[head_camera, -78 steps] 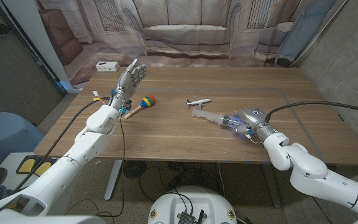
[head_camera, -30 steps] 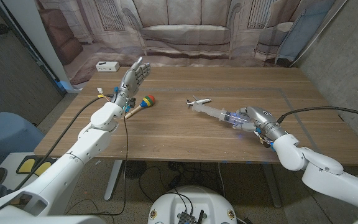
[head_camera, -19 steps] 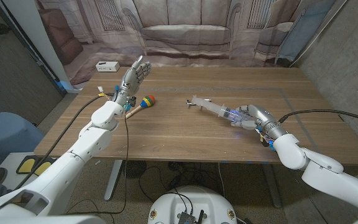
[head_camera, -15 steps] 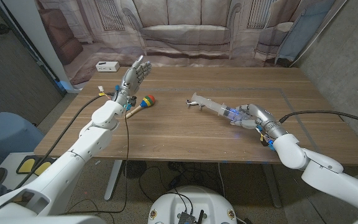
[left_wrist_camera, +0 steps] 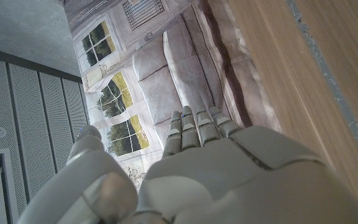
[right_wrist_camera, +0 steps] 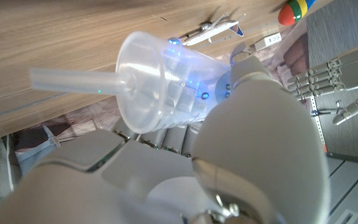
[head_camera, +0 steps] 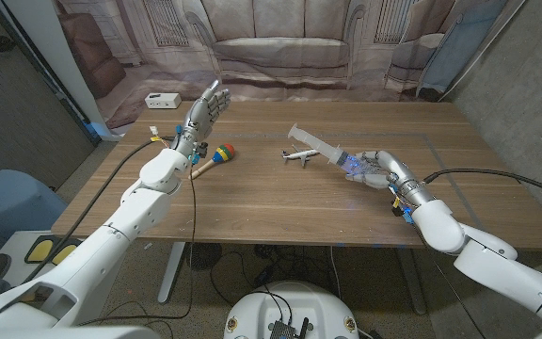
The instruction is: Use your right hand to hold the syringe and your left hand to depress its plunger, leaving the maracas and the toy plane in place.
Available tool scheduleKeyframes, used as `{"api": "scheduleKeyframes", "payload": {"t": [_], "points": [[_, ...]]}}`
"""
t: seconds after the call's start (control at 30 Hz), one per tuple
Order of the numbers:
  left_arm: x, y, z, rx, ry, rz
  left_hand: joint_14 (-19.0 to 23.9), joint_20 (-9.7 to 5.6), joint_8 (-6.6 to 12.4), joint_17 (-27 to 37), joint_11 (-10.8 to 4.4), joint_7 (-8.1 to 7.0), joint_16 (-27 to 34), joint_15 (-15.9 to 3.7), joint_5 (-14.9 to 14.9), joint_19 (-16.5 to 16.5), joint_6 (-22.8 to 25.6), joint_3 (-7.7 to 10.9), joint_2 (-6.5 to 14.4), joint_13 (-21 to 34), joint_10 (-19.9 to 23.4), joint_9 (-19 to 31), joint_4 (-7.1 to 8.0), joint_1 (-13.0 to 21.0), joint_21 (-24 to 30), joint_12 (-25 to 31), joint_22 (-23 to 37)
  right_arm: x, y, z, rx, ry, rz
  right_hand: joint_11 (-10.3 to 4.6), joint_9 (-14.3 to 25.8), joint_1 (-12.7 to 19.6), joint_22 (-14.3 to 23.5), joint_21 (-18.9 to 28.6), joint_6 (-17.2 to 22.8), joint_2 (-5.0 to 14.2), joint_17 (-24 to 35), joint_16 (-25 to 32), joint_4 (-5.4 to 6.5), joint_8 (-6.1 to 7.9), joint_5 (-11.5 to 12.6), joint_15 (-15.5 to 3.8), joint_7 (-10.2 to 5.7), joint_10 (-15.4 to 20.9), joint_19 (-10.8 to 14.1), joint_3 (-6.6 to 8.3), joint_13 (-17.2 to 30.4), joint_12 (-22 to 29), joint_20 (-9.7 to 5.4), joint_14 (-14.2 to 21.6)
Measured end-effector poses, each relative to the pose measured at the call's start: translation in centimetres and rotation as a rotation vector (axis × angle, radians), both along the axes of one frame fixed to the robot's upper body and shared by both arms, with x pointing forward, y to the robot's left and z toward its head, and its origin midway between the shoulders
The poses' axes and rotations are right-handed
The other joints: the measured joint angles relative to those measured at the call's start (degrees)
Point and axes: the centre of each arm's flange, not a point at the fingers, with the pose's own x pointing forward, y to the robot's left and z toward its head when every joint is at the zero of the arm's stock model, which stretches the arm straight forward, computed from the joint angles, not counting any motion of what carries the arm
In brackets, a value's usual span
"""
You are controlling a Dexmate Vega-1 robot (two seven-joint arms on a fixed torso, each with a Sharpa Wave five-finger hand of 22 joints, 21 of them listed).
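Your right hand (head_camera: 376, 169) is gripping the syringe (head_camera: 326, 145) by the barrel, fingers wrapped round its lit-up end; the right wrist view shows the barrel (right_wrist_camera: 166, 74) sitting in the grasp with the thin rod pointing out past it. The syringe is riding clear of the table (head_camera: 280, 202), tilted, just behind the toy plane (head_camera: 298, 155) and apparently not touching it.

Key relation: the syringe's long axis is running from your right hand up and toward the robot's left, so the flanged end (head_camera: 293, 131) is the end facing the left hand. From these pictures I can't tell for certain whether that end is the plunger or the nozzle.

Your left hand (head_camera: 205, 111) is holding nothing, fingers spread and pointing away from the robot, hovering behind the maraca (head_camera: 212, 158) and well apart from the syringe. The left wrist view shows its palm side with fingers (left_wrist_camera: 194, 127) straight.

So the right arm is stretching in toward the table's middle and the left is hanging over the far-left area. My read: hold is done, press hasn't started. The left hand needs to cross over the maraca side toward the flanged end, keeping off the plane.
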Motion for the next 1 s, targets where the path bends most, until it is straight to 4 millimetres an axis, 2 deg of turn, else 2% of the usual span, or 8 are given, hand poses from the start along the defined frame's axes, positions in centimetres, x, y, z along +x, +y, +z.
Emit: {"api": "scheduleKeyframes", "payload": {"t": [0.63,1.0], "points": [[-1.2,-1.2,2.0,0.055,-0.074,-0.026,0.00,0.00,0.00,0.00,-0.22,0.00,0.00,0.00,0.00,0.00,0.00,0.00,0.00,0.00,0.22,0.00,0.00,0.00,0.00,0.00,0.00,0.2,1.2,1.5,0.100,-0.054,0.116,0.01,0.03,0.00,-0.15,0.84,0.61,0.00,0.52,-0.05,-0.24,-0.23,0.05,-0.21,0.00,0.01,-0.53,0.27,-0.01,-0.18,0.08,0.22],[-2.0,-2.2,3.3,0.095,-0.135,-0.042,0.31,0.00,0.00,0.00,-0.21,0.00,0.00,-0.31,0.00,0.00,0.00,0.00,0.00,0.00,0.21,0.00,0.00,0.00,0.00,0.00,0.00,0.4,2.0,2.2,0.118,-0.068,0.146,0.54,0.03,0.00,-0.15,1.33,0.23,0.00,0.52,-0.44,-0.23,-0.45,0.05,-0.20,0.38,-0.09,-0.93,0.27,-0.01,-0.34,0.30,0.21]]}}
